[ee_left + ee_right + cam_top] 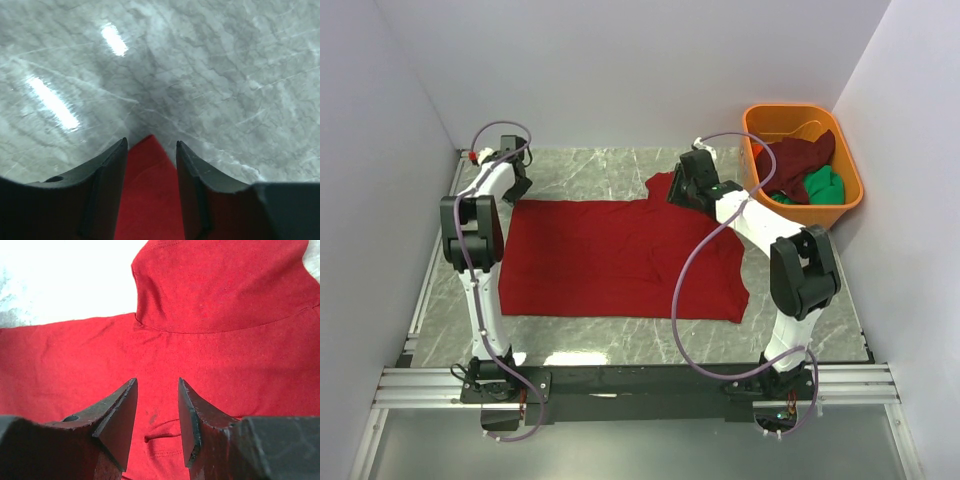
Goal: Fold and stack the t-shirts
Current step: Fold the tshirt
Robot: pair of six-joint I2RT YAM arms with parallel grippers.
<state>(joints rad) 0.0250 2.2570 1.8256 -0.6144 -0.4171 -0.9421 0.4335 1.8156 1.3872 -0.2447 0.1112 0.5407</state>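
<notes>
Grey marble table [580,170], white walls [620,70] on three sides, and the red shirt [620,260] spread nearly flat across the middle, running lengthwise from left to right, with a few low ripples toward its near right corner. The maroon shirt [800,160] and the green shirt [825,185] lie bunched together in the orange tub [752,150] at the far right corner, apart from both arms' reach at present.

The left tool [517,178] sits at the red shirt's far left corner. Its wrist view shows the jaws parted, with the tip of that corner lying between them on the stone, not pinched. The right tool [685,185] hangs over the far edge on the right, just beside the sleeve [220,285]. Its jaws also stand apart, with red cloth beneath them and nothing in their grip.

The cloth looks thin, light and quite limp (it will sag and drape wherever it is not carried), so a single pinch would likely leave the rest trailing. It should not slip much between the jaws, and nothing about it is fragile. The glossy table probably lets it slide readily when dragged. The best holds, I judge, are two points along the far edge, taken together. Each should be a shallow pinch close to the hem, and both lifted evenly so that the fold falls straight.
</notes>
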